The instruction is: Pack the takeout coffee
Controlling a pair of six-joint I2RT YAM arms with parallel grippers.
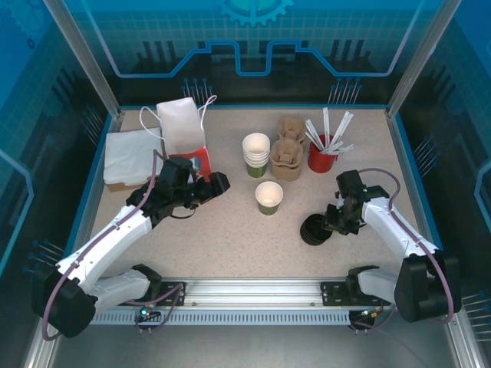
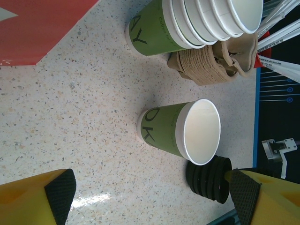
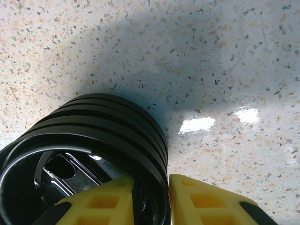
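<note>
The takeout coffee cup [image 1: 269, 197] stands upright mid-table, green outside and cream inside, with no lid on it; the left wrist view shows this cup [image 2: 180, 133] ahead. A stack of black lids [image 1: 314, 229] sits to its right. My right gripper [image 1: 333, 221] is part open around the rim of that lid stack [image 3: 93, 136], one yellow finger [image 3: 101, 204] inside the rim and the other outside. My left gripper [image 1: 207, 188] hovers open to the left of the cup, its pads [image 2: 60, 190] far apart with bare table between them.
A stack of lidless green cups [image 1: 256, 153] stands behind the lone cup, with brown cardboard carriers [image 1: 288, 153] and a red holder of white sticks [image 1: 323, 156] to its right. A white handled bag [image 1: 182, 123] and a folded napkin pile [image 1: 130, 156] sit at the back left.
</note>
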